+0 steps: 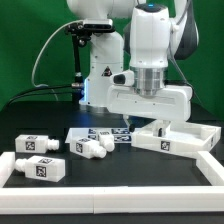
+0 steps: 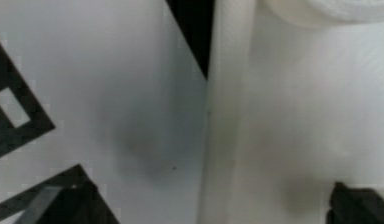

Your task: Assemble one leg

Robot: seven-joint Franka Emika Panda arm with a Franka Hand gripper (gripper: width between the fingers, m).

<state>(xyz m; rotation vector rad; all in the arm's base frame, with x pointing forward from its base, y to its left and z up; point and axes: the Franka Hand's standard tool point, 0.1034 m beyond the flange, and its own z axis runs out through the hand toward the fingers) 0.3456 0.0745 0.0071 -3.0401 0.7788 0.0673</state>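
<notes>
Four legs, small white block-shaped pegs with black-and-white tags, lie on the black table at the exterior view's left: two (image 1: 92, 148) nearest the middle, one (image 1: 34, 143) behind and one (image 1: 38, 168) in front. My gripper (image 1: 150, 118) is lowered at the back left corner of the large white panel with a raised rim (image 1: 190, 138), apart from the legs. In the wrist view the white marker board fills the left half and the panel (image 2: 278, 120) the right. My gripper (image 2: 203, 205) is open, with its dark fingertips (image 2: 43, 205) far apart on either side of the white surface. No leg shows there.
The marker board (image 1: 100, 135) lies flat between the legs and the panel. A white rail (image 1: 120, 188) runs along the table's front edge and up the exterior view's right side. The robot's base (image 1: 100, 70) and cables stand behind.
</notes>
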